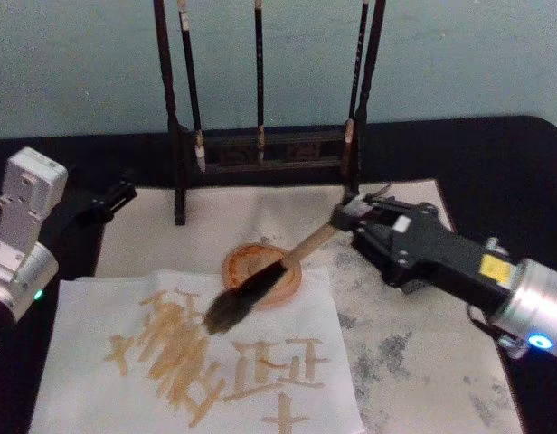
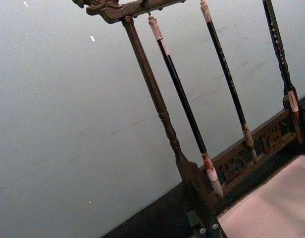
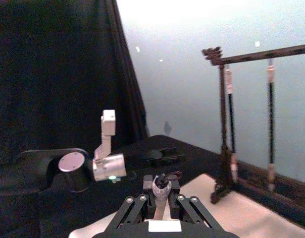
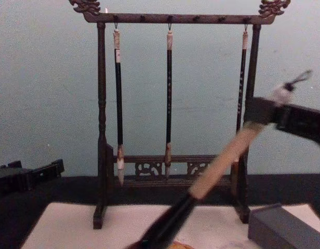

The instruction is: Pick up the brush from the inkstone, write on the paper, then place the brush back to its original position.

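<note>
Brush [image 1: 278, 272] tilted, upper handle clamped in right gripper [image 1: 344, 217], which reaches in from right. Bristle head low over far edge of paper [image 1: 89, 362], just above tan strokes; contact with sheet unclear. Handle crosses above round orange inkstone [image 1: 235, 264] at paper's far edge. Paper lies on larger smudged mat [image 1: 414, 362]. Wooden rack [image 1: 269, 149] with three thin brushes [image 1: 259, 72] stands at mat's far side. Left gripper [image 1: 125, 192] parked at left over black table [image 1: 495, 172], apart from paper; it is open and empty.
</note>
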Robot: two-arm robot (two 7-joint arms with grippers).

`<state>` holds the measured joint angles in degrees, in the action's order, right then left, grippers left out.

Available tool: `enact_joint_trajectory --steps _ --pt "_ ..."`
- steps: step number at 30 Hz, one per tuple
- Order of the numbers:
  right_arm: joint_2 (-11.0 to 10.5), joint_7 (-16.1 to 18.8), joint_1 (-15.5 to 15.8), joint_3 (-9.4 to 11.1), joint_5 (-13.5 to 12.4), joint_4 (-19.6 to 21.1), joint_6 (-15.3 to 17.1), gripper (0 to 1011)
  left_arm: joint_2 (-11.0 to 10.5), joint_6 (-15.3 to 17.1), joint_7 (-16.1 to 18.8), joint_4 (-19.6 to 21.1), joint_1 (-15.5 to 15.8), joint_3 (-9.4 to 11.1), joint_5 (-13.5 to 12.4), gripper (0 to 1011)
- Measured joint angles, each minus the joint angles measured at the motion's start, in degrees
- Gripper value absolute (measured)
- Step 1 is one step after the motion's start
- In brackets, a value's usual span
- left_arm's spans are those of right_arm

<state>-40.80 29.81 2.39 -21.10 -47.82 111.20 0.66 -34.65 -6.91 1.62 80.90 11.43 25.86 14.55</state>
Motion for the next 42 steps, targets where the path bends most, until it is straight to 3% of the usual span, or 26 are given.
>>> enact_joint_trajectory --steps 12,18,28,42 --pt "3.59 1.15 -5.65 -6.06 1.73 -5.49 3.27 175 0.0 0.0 0.0 0.0 0.0 0.0 0.0 1002" --pt "3.79 0.82 -5.84 -6.85 1.94 -6.91 3.62 175 0.0 0.0 0.0 0.0 0.0 0.0 0.0 1002" --pt "1.64 -0.54 -3.31 -4.81 1.45 -6.44 3.16 173 0.0 0.0 0.0 0.0 0.0 0.0 0.0 1002" --pt "-1.37 -1.5 2.67 0.42 -0.44 -5.02 0.83 175 0.0 0.0 0.0 0.0 0.0 0.0 0.0 1002"
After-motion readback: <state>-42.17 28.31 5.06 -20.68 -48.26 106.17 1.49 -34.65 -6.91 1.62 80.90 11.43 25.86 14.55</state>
